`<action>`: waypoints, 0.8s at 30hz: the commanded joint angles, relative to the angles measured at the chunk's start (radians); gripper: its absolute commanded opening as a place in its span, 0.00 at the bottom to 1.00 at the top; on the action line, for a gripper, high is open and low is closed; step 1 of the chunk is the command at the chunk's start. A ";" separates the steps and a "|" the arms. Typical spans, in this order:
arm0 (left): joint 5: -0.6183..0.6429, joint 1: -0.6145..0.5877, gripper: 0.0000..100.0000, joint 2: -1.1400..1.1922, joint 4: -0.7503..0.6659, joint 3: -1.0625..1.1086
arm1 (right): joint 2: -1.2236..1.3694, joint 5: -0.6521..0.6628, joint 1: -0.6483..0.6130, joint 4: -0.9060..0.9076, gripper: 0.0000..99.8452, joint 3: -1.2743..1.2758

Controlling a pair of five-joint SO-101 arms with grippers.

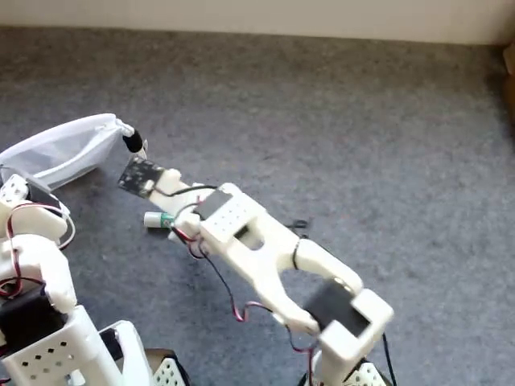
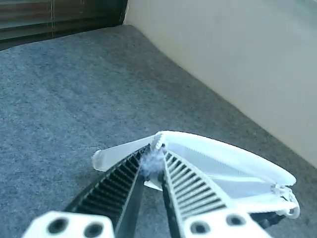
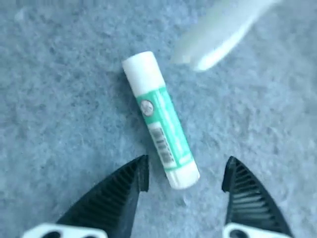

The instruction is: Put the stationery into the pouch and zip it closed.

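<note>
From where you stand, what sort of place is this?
Probably an ordinary indoor room rather than a factory: grey carpet serves as the work surface, a plain pale wall runs behind it, and blinds hang in the corner.

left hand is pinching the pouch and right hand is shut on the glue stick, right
No: the right hand is open, astride the glue stick, as the right wrist view shows. The left hand does pinch the pouch.
</note>
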 commanded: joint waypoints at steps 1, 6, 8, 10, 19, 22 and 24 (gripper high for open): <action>0.011 -0.012 0.01 -0.007 -0.032 -0.013 | 0.073 0.034 -0.013 0.062 0.25 -0.179; 0.011 -0.007 0.01 -0.007 -0.032 -0.013 | 0.216 0.037 -0.012 0.116 0.25 -0.308; 0.011 -0.007 0.01 -0.007 -0.032 -0.013 | 0.259 0.049 -0.010 0.153 0.24 -0.340; 0.011 -0.005 0.01 -0.007 -0.032 -0.013 | 0.295 0.121 -0.010 0.203 0.19 -0.363; 0.011 0.031 0.01 -0.007 -0.032 -0.013 | 0.314 0.264 0.081 0.455 0.01 -0.389; 0.011 0.088 0.01 -0.007 -0.031 -0.013 | 0.252 0.265 0.131 0.466 0.01 -0.380; 0.012 0.124 0.01 -0.007 -0.031 -0.013 | 0.189 0.265 0.163 0.481 0.01 -0.334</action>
